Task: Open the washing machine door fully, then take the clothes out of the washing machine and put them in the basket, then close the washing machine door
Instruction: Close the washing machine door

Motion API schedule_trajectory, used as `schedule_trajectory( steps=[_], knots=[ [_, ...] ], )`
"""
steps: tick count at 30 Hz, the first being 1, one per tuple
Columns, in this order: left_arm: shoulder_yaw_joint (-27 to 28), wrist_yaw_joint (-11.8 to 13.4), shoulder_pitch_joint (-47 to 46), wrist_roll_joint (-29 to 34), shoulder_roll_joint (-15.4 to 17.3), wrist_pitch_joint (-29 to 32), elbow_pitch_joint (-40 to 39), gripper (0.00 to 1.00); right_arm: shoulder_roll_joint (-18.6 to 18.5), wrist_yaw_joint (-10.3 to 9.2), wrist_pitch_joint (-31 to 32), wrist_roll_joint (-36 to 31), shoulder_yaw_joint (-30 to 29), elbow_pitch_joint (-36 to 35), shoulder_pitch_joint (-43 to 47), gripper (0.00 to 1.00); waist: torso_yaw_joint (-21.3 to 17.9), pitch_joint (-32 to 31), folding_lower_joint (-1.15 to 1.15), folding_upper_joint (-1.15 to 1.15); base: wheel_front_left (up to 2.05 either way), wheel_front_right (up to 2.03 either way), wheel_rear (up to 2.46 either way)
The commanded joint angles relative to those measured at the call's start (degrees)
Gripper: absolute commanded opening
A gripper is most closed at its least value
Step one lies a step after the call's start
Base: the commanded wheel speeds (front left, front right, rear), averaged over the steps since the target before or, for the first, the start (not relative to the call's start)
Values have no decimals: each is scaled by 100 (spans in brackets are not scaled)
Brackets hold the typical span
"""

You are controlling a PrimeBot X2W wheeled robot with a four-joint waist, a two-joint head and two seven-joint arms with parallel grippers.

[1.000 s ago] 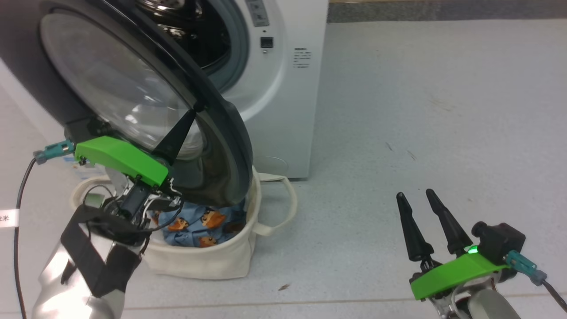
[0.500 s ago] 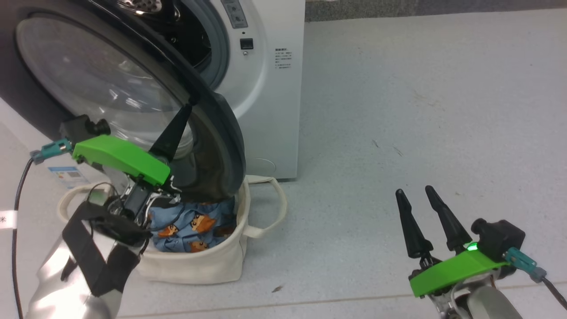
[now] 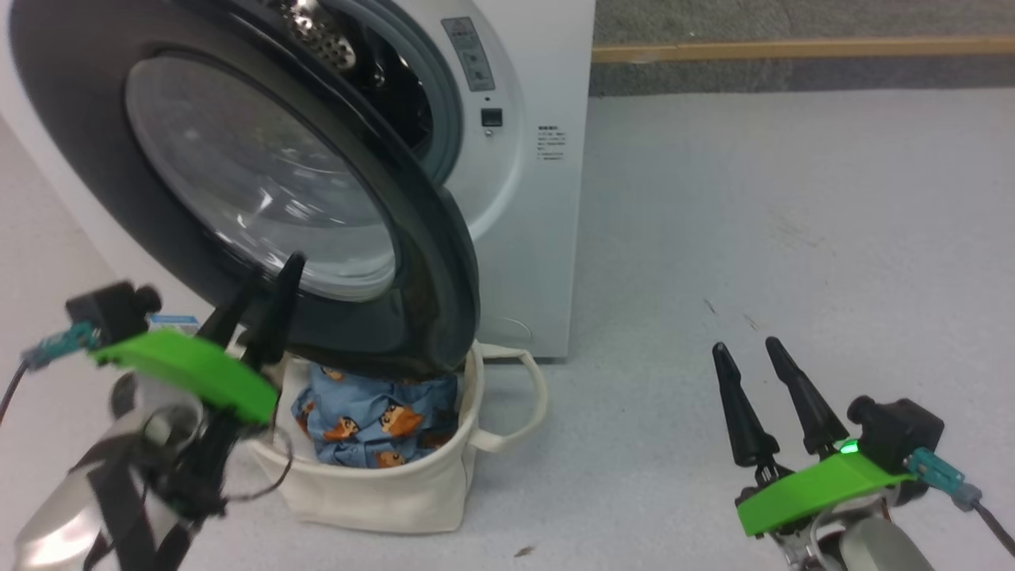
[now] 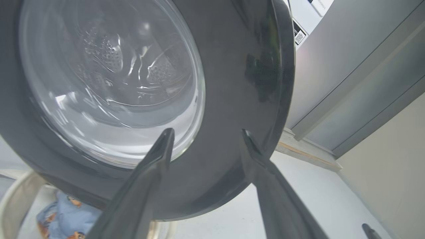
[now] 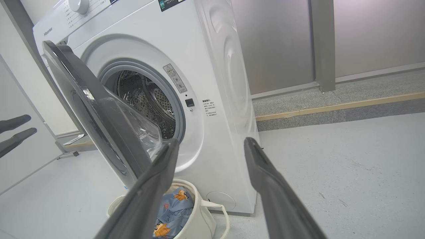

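Observation:
The white washing machine (image 3: 539, 198) stands at the upper middle with its door (image 3: 432, 262) swung partway open, the black rim hanging over the basket (image 3: 381, 492). The light-blue clothes (image 3: 373, 420) lie inside the basket. My left gripper (image 3: 266, 285) is open and empty, its fingers pointing up at the door's lower outer rim (image 4: 239, 83) without gripping it. In the left wrist view the left gripper (image 4: 206, 132) shows spread fingers. My right gripper (image 3: 744, 346) is open and empty over the floor at the lower right. The steel drum (image 5: 142, 96) looks empty.
Bare grey floor (image 3: 753, 198) spreads to the right of the washing machine (image 5: 215, 66). A raised kerb with a wooden strip (image 3: 793, 49) runs along the back. The basket's loop handle (image 3: 527, 396) sticks out towards the right.
The left gripper has opened and drawn back down and left, off the door's rim. The head camera has shifted. The right gripper has held still.

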Motion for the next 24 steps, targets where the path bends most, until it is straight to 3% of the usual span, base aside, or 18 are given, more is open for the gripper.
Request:
schedule_trajectory(
  steps=[1,7,13,18,24],
  knots=[
    [193,-38,-188,126,344,-127,-99,100,-3,1,-70,-30,79,-213,-48,100,78,-81,0,0,0,0,0],
    [8,-9,294,918,830,-753,237,100,48,1,-70,-52,-46,-233,162,100,262,-296,0,0,0,0,0],
    [298,164,913,1360,1136,-876,161,100,120,1,-70,-67,-161,-323,200,100,296,-375,0,0,0,0,0],
    [1037,423,1546,1812,1373,-882,-255,100,149,1,-70,-76,-201,-312,226,100,284,-397,0,0,0,0,0],
    [1956,515,2372,2181,1347,-883,-778,100,185,1,-70,-67,-269,-313,242,100,203,-460,0,0,0,0,0]
  ],
)
